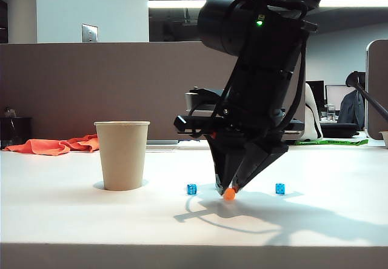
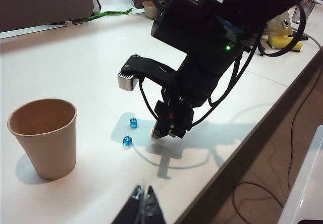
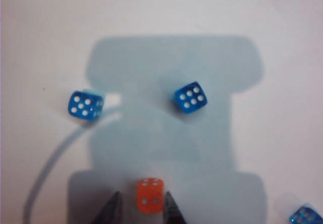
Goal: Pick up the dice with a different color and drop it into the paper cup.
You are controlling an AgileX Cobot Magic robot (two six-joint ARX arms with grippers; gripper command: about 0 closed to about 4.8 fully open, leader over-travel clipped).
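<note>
The right gripper (image 3: 142, 209) is down on the white table (image 1: 60, 208), its fingers bracketing the small orange die (image 3: 150, 195), apparently now clamped. Lifting and carrying to the tall tan paper cup (image 1: 122, 154) remain. Translucent blue dice (image 3: 191, 97) sit nearby, clear of the grasp. The left gripper (image 2: 143, 208) hangs back, seemingly closed.
</note>
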